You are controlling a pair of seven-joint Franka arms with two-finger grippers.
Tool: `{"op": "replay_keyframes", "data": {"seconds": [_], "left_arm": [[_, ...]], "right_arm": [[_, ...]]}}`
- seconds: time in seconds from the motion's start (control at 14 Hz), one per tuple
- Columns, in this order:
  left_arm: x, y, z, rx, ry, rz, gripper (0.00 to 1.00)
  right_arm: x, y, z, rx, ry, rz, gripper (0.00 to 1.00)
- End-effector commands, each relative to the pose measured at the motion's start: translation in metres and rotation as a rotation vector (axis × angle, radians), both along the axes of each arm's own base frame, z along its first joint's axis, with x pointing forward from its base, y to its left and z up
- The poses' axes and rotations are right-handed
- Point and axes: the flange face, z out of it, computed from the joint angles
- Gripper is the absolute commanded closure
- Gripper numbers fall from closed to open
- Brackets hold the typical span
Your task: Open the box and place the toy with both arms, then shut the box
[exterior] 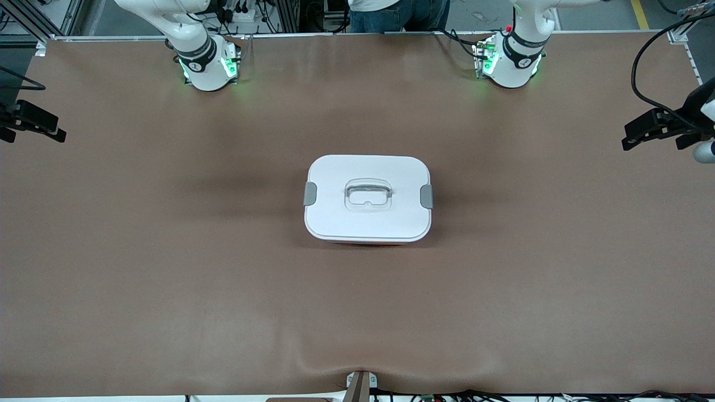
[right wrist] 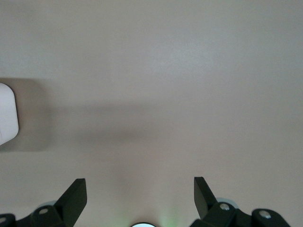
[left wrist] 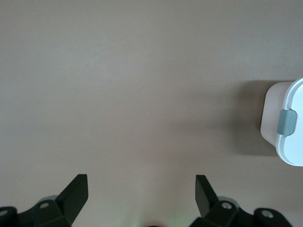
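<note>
The box [exterior: 368, 198] stands shut in the middle of the table, its white lid on, a grey clip [exterior: 310, 193] at each end and the grey handle [exterior: 367, 193] lying in its recess. The base under the lid is white. The toy is out of view. My left gripper [exterior: 630, 139] hangs open over the left arm's end of the table, well apart from the box. Its wrist view shows nothing between the fingers [left wrist: 75, 194], with the box [left wrist: 296, 146] and one clip [left wrist: 286, 122] at the frame's edge. My right gripper [exterior: 56, 133] hangs open over the right arm's end. Its wrist view shows only a corner of the box [right wrist: 6, 113].
A brown cover [exterior: 167, 268] spans the whole table. Both arm bases [exterior: 209, 64] [exterior: 511, 61] stand along the edge farthest from the front camera, with a person [exterior: 399, 14] standing between them. A small bracket [exterior: 360, 385] sits at the nearest edge.
</note>
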Motion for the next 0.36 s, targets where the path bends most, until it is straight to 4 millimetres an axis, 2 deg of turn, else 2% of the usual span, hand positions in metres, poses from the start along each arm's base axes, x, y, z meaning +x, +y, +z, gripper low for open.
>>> {"op": "replay_keyframes", "data": {"seconds": [0.0, 0.29], "left_arm": [[-0.0033, -0.0055, 0.0022, 0.019, 0.004, 0.002, 0.0], [-0.0035, -0.0048, 0.0021, 0.018, 0.005, 0.003, 0.0]], "right_arm": [[0.0, -0.0009, 0.0032, -0.008, -0.006, -0.015, 0.0], [0.0, -0.0009, 0.0025, -0.008, -0.005, -0.015, 0.0]]}}
